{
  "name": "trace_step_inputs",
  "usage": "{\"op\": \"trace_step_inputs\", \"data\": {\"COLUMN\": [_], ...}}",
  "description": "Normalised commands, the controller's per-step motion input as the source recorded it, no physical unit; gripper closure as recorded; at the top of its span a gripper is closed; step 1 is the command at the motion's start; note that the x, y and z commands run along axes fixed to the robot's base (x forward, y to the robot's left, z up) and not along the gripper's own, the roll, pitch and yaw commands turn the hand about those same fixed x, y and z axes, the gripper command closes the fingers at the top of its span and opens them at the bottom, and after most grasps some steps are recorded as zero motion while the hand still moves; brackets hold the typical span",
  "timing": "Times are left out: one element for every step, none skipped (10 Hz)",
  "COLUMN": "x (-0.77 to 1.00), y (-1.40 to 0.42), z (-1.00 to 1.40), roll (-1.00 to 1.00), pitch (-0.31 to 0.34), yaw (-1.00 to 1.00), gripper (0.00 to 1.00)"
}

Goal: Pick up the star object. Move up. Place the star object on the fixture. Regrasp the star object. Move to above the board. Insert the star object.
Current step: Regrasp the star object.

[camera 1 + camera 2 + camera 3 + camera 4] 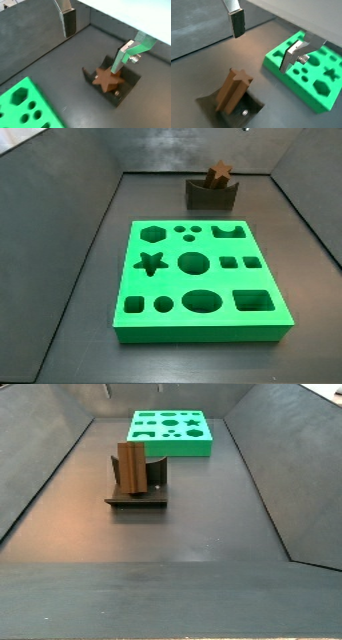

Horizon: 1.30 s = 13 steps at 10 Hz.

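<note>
Tool (pixel 264 40): spread, empty, raised. Star object (pixel 232 90): below the tool, standing in the fixture (pixel 138 494), long axis near upright, slightly tilted. Board (pixel 198 278): well apart on the tabletop.

star object (pixel 131 466) on fixture (pixel 138 497) | board (pixel 170 433) apart | pincer (pixel 264 42) above, empty

One star object (pixel 131 467), one fixture (pixel 211 195), one board (pixel 198 281), one gripper (pixel 264 37) overhead.
</note>
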Motion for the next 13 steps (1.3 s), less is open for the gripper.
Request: {"op": "trace_step_inputs", "data": {"x": [-0.03, -0.03, -0.02, -0.02, -0.02, -0.01, 0.00, 0.02, 0.03, 0.04, 0.06, 0.07, 0.08], "y": [-0.02, -0.02, -0.02, -0.02, -0.02, -0.02, -0.02, -0.02, -0.03, -0.02, -0.03, -0.03, -0.03], "z": [0.01, 0.00, 0.00, 0.00, 0.01, 0.01, 0.00, 0.00, -0.01, 0.00, -0.01, -0.01, -0.01], "roll": [1.00, 1.00, 1.00, 1.00, 1.00, 1.00, 1.00, 1.00, 1.00, 1.00, 1.00, 1.00, 1.00], "pitch": [-0.007, -0.010, -0.017, -0.017, -0.014, -0.012, -0.004, 0.003, 0.012, 0.024, 0.044, 0.068, 0.097], "yaw": [0.02, 0.02, 0.03, 0.03, 0.03, 0.03, 0.03, 0.03, 0.03, 0.04, 0.04, 0.05, 0.07], "gripper": [0.00, 0.00, 0.00, 0.00, 0.00, 0.00, 0.00, 0.00, 0.00, 0.00, 0.00, 0.00, 0.00]}}
